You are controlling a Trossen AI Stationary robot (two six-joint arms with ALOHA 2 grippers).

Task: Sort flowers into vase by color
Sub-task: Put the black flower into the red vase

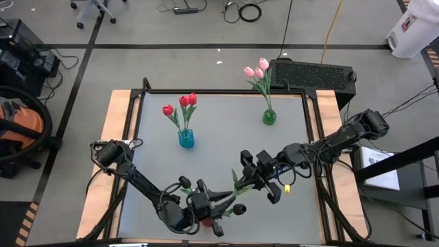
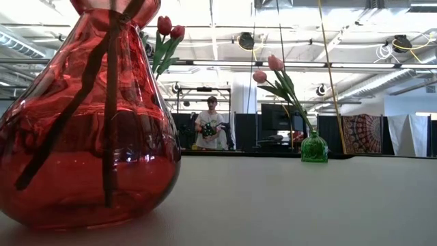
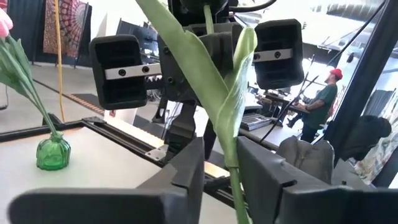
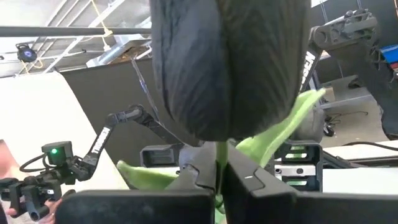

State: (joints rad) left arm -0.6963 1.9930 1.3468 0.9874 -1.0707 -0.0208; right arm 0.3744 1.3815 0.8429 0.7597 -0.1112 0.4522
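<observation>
The two arms are meeting near the front middle of the worktop, sharing one black tulip. The right pincer is clamping the thin stem just under the dark bud, its fingers closed on it. The left pincer is letting go of the stem lower down, below the long green leaf, its fingers opening on either side of it.

In the overhead picture the stem is running slantwise between the two pincers, the bud end towards the right pincer and the cut end towards the left pincer. The red glass vase, with dark stems already standing in it, is sitting at the front edge close by the left pincer, but the right arm looks the one to carry the stem down into its neck.

The red tulips are standing in the blue vase and the pink tulips in the green vase, both farther back.
</observation>
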